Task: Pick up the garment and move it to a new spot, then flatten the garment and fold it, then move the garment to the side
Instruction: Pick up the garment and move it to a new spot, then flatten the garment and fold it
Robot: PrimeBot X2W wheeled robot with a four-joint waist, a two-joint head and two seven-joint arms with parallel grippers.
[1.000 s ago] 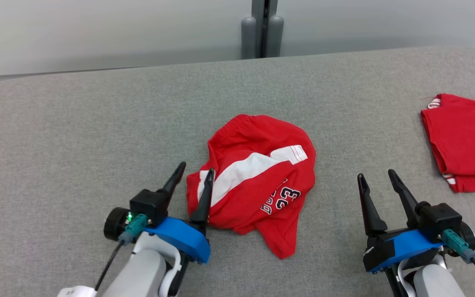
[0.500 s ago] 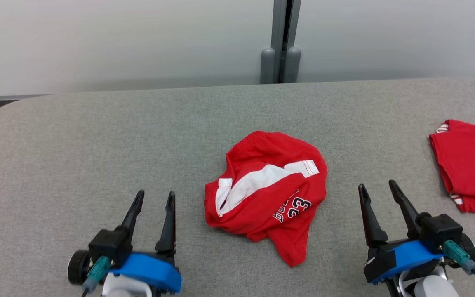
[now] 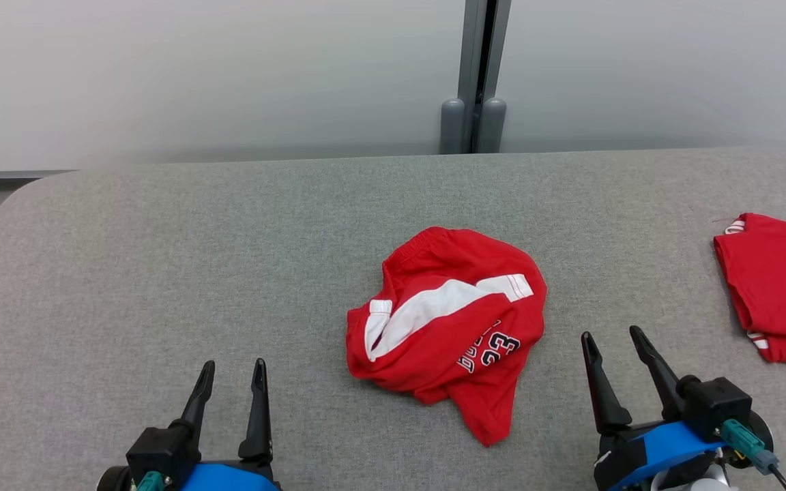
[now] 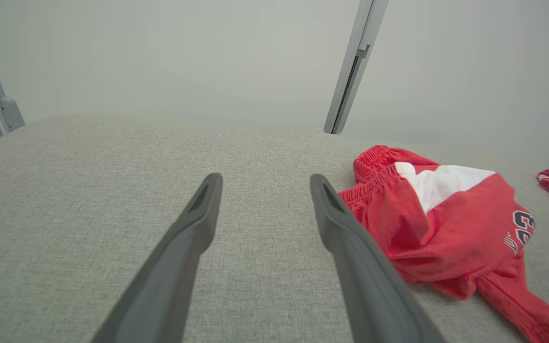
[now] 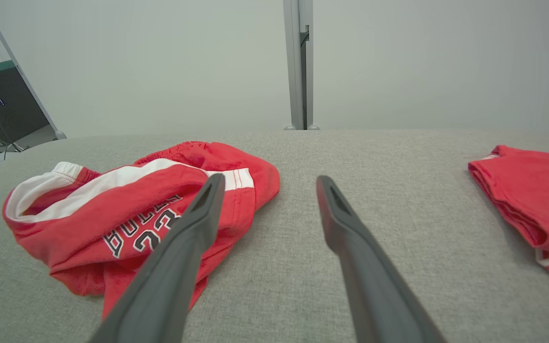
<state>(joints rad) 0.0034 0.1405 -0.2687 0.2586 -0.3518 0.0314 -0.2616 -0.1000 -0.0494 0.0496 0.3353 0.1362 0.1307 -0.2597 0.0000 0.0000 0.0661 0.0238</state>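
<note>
The garment (image 3: 451, 327), red shorts with a white band and the number 23, lies crumpled in the middle of the grey table (image 3: 161, 273). It also shows at the right of the left wrist view (image 4: 446, 228) and at the left of the right wrist view (image 5: 127, 209). My left gripper (image 3: 233, 372) stands open near the table's front edge, well to the garment's left, with nothing between its fingers. My right gripper (image 3: 613, 339) is open too, a short way to the garment's right, empty.
A second red garment (image 3: 778, 283), folded, lies at the table's right edge, also in the right wrist view (image 5: 532, 200). A grey post (image 3: 476, 75) stands behind the table against a pale wall. The table's rounded left corner is at the far left.
My left gripper has drawn back from the garment's left edge toward the front of the table. The head camera has shifted, so the table sits lower in the picture. The garment lies still.
</note>
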